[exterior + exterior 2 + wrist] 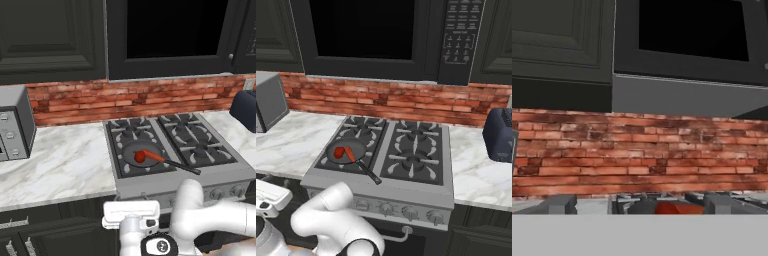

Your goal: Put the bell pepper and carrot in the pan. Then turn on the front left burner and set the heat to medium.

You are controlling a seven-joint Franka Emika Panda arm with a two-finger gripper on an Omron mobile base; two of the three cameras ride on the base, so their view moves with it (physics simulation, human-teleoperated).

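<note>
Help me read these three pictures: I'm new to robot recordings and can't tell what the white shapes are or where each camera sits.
The white shapes are a robot arm on a drivable base, in a rendered kitchen. Two pictures come from cameras on the base, behind the arm to its left and right, both looking down at the silver stove. The third is from a camera on the hand, facing the brick wall. On the stove's front left burner sits a dark pan holding a red bell pepper and an orange carrot. A toaster oven and a dark toaster stand on the marble counter. The gripper is open and holds nothing.
</note>
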